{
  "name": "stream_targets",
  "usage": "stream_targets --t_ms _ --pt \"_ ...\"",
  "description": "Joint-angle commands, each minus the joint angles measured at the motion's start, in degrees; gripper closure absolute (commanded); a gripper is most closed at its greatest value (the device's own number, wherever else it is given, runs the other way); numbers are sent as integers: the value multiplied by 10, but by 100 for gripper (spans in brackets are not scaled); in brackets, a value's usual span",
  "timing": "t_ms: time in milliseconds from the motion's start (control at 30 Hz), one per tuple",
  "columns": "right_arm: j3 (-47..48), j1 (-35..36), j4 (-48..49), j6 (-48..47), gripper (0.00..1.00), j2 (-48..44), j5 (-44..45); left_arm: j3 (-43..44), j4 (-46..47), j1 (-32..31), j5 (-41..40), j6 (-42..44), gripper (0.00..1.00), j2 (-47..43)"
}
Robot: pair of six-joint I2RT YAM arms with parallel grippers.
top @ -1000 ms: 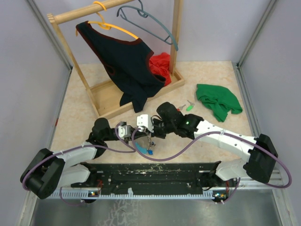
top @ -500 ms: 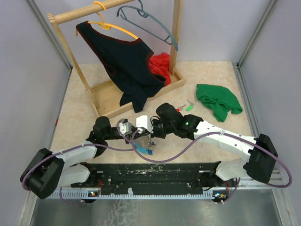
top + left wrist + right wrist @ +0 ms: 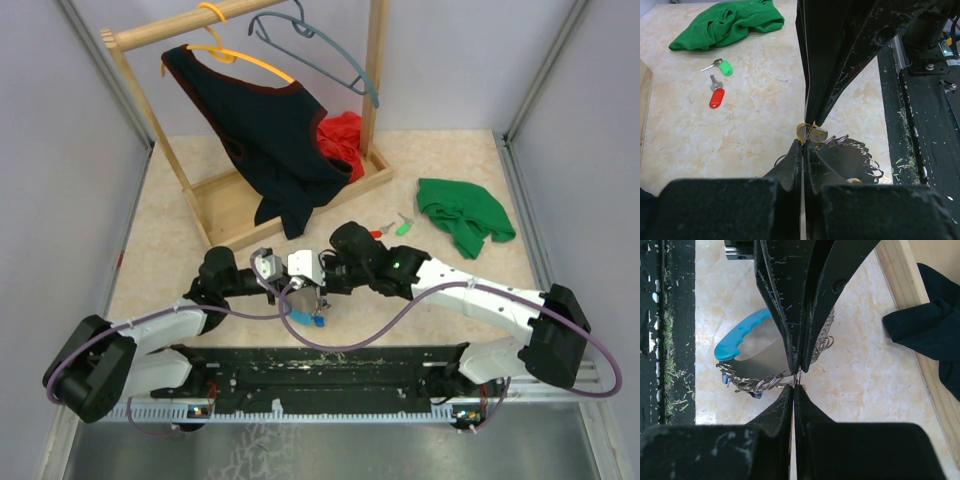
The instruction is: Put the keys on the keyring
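One pale marbled table (image 3: 170, 230) carries everything, and the wooden rack (image 3: 375, 80) stands at its far left. On the rack's rail hang a dark garment (image 3: 265, 130) on a yellow hanger (image 3: 250, 60) and a bare grey-blue hanger (image 3: 320, 50). A red cloth (image 3: 340, 135) is bunched on the rack's base. A green cloth (image 3: 462, 215) lies crumpled to the right of the rack, well apart from it. Both arms meet just in front of the rack's base, on its near side. The left gripper (image 3: 803, 150) and the right gripper (image 3: 793, 390) point tip to tip there, each with its jaws pressed together. Their tips nip the keyring's metal. The keyring (image 3: 740, 335) hangs from those tips, in front of the rack's base. Its light-blue band is toward the arms and its wiry coil (image 3: 755, 385) runs up to the fingertips. A yellow-capped key (image 3: 802, 129) sits right at the meeting tips. Two loose keys lie between the rack's base and the green cloth: a red-capped key (image 3: 716, 97) and a green-capped key (image 3: 726, 67), close together but apart.
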Motion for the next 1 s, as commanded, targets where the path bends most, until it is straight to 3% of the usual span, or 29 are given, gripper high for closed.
stream_targets --t_ms 0,667,967 --pt "-6 14 17 -7 100 -25 4 21 3 0 -25 -10 100 -10" --pt "-57 14 72 -13 100 -22 -2 6 49 4 -52 -51 100 -24" --pt "-100 14 145 13 100 -34 -7 -30 143 7 -100 -99 100 -31"
